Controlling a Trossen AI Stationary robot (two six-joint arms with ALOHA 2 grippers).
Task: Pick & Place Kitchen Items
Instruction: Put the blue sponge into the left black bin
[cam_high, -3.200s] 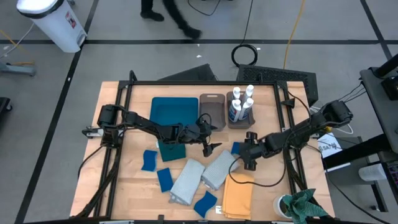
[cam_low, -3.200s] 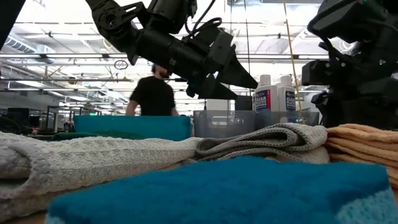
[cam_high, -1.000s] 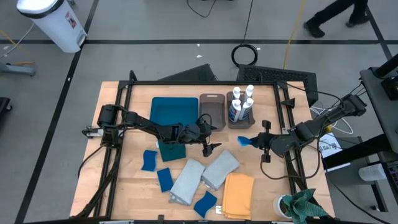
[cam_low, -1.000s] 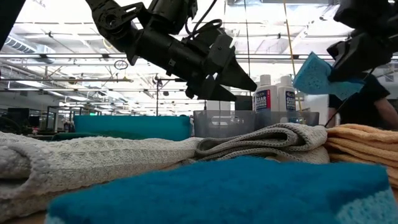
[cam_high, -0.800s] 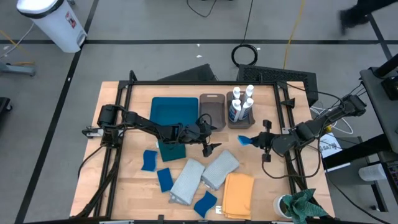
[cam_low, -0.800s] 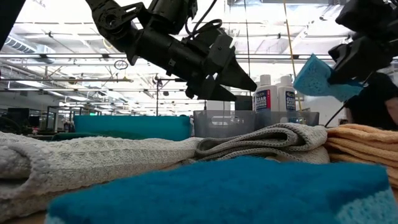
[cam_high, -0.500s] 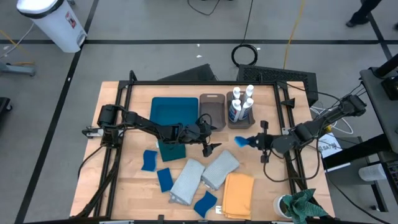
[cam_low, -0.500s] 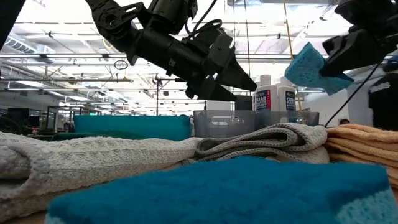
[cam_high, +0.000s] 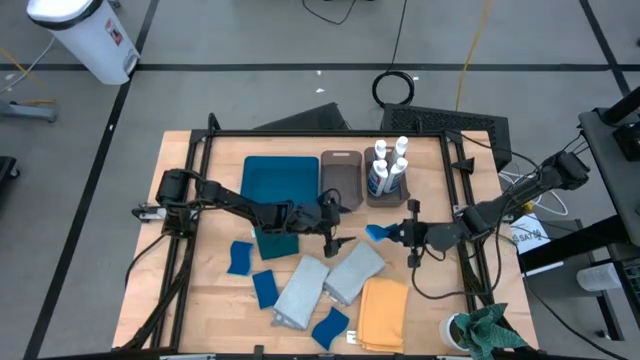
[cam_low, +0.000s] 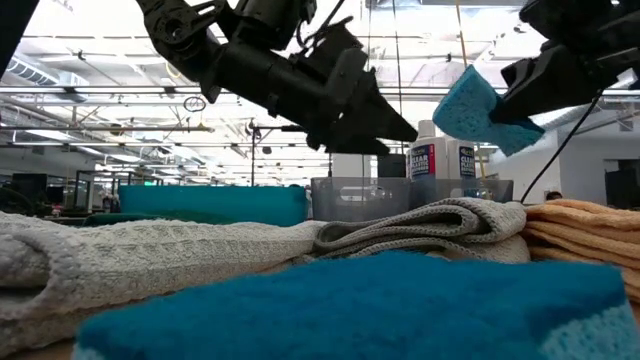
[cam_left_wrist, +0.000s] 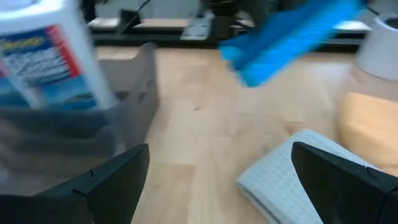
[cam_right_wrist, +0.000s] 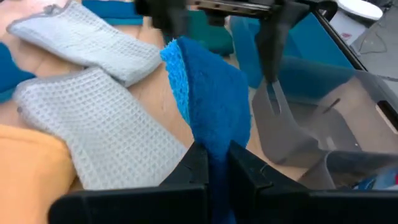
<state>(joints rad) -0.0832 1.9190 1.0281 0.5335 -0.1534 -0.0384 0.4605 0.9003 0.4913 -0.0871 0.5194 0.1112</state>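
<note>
Right gripper (cam_high: 392, 233) clamped tight on a blue sponge (cam_high: 377, 232), which hangs clear of the table, just in front of the bin holding white bottles (cam_high: 385, 166) and beyond the nearer pale grey cloth (cam_high: 354, 270). The sponge is a small bright-blue block with a rough, fibrous face and a paler, open-pored edge; in the right wrist view (cam_right_wrist: 211, 102) it stands on edge between the two dark fingers (cam_right_wrist: 193, 163), and in the low view (cam_low: 474, 106) it tilts, one corner lowest. Left gripper (cam_high: 333, 232), spread wide and holding nothing, hovers over the table centre just in front of the empty grey-brown bin (cam_high: 340, 180); its camera sees the sponge (cam_left_wrist: 289, 37) ahead, a blue-labelled bottle (cam_left_wrist: 46, 53) in its bin, and the grey cloth (cam_left_wrist: 292, 171) below. On the table lie a second pale grey cloth (cam_high: 300, 291), a mustard yellow cloth (cam_high: 383, 312), a dark teal cloth (cam_high: 275, 241) at the teal tray (cam_high: 280, 176), and three more blue sponges (cam_high: 265, 288)
</note>
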